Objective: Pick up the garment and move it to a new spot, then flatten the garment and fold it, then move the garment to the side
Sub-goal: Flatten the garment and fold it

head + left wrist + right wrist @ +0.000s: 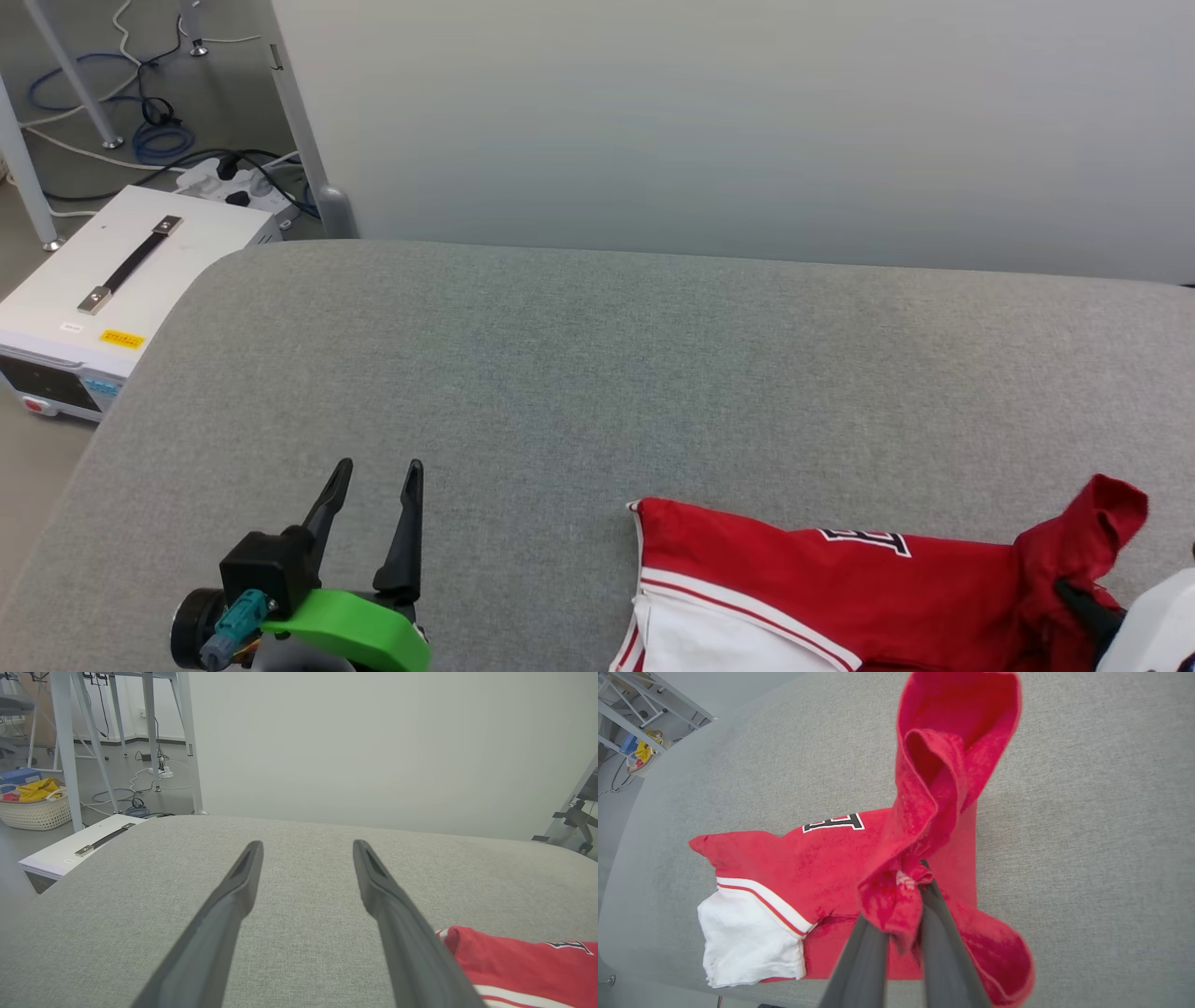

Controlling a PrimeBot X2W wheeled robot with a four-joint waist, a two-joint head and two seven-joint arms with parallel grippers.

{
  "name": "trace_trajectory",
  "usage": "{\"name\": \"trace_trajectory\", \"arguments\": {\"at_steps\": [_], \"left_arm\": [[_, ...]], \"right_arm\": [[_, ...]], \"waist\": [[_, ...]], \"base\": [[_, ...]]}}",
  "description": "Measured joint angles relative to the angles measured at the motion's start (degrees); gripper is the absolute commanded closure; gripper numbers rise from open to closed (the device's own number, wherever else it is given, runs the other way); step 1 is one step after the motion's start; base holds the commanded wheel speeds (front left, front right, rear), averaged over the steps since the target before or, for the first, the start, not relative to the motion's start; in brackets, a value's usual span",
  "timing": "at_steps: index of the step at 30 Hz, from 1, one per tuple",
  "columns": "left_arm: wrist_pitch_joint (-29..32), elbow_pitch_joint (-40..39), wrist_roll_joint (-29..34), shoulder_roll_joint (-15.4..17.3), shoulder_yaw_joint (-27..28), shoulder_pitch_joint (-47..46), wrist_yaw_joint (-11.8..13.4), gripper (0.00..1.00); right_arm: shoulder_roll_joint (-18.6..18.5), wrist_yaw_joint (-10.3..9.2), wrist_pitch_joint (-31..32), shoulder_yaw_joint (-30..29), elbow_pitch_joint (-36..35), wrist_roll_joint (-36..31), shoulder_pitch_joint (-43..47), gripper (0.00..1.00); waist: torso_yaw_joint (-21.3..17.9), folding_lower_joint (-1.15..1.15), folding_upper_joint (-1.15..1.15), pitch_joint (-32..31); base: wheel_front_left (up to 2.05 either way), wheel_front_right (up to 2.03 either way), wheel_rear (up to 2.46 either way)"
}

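A: Where's the shirt [822,579]?

B: On the grey padded table [523,373], at the near edge, toward the robot's right. Most of it lies flat in a rough fold. The body is red, a white sleeve [747,938] with red striped trim lies at one end, and part of a black-and-white letter [833,822] shows on the chest.

A: And the right gripper [901,891]?

B: It's closed down narrow, pinching a bunch of red cloth at the shirt's right end. That bunch is lifted off the table and rises past the fingers as a loose flap [952,742]. The rest lies on the table.

A: Which part of the shirt is pinched?

B: I can't tell. The fingertips are buried in the cloth, so it might be a hem or a shoulder.

A: The left gripper [380,464]?

B: Its fingers are spread wide over bare table, pointing toward the far wall [747,121]. It is left of the shirt and apart from it.

A: Anything else?

B: A white box [121,271] with a black handle sits on the floor past the table's left corner, with cables [159,140] behind it. In the left wrist view, a basket [35,812] with yellow cloth in it stands farther off.
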Motion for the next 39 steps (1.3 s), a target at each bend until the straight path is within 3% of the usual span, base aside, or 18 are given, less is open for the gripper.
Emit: {"name": "trace_trajectory", "arguments": {"at_steps": [5, 9, 11, 12, 24, 25, 26, 27, 39], "left_arm": [[0.0, 0.0, 0.42, 0.08, 0.86, 0.15, -0.4, 0.0], [0.0, 0.04, 0.62, 0.08, 1.15, 0.29, -0.45, 0.0], [0.0, 0.15, 0.6, 0.08, 1.22, 0.36, -0.71, 0.0], [0.0, 0.21, 0.59, 0.12, 1.33, 0.56, -0.92, 0.0], [0.0, 0.27, 0.52, 0.18, 0.97, 0.58, -0.94, 0.0], [0.0, 0.27, 0.52, 0.18, 0.93, 0.58, -0.94, 0.0], [0.0, 0.29, 0.52, 0.18, 0.9, 0.58, -0.94, 0.0], [0.0, 0.29, 0.52, 0.18, 0.89, 0.57, -0.94, 0.0], [0.0, 0.4, 0.47, 0.18, 0.86, 0.55, -0.94, 0.0]], "right_arm": [[4.03, 0.0, 3.34, 3.81, -2.36, 2.4, -0.01, 1.0], [4.7, -0.01, 3.33, 6.79, -1.54, 6.99, -0.06, 1.0], [4.79, -0.01, 0.3, 12.55, 1.57, 11.0, -0.06, 1.0], [4.97, -0.01, -4.49, 18.34, 5.39, 13.82, -0.35, 1.0], [4.98, -0.02, -19.4, 31.18, 20.4, 21.23, -7.73, 1.0], [4.98, -0.02, -20.4, 31.72, 21.57, 21.51, -8.43, 0.79], [4.98, -0.02, -21.51, 32.5, 22.98, 21.67, -9.21, 0.14], [4.94, -0.02, -22.17, 33.38, 24.19, 22.03, -9.98, 0.0], [5.08, -0.02, -23.04, 42.86, 28.47, 26.5, -12.71, 0.0]], "waist": [[0.95, 0.0, 0.0, -0.6], [1.85, 0.0, 0.0, -1.0], [2.76, 0.0, 0.0, -1.35], [3.43, 0.0, 0.0, -1.69], [5.01, 0.0, 0.0, -1.55], [5.15, 0.0, 0.0, -1.45], [5.31, 0.0, 0.0, -1.31], [5.47, 0.0, 0.0, -1.16], [5.83, 0.0, 0.0, -0.41]], "base": [[0.0, 0.0, 0.0], [0.0, 0.0, 0.0], [0.0, 0.0, 0.0], [0.0, 0.0, 0.0], [0.0, 0.0, 0.0], [0.0, 0.0, 0.0], [0.0, 0.0, 0.0], [0.0, 0.0, 0.0], [0.0, 0.0, 0.0]]}}
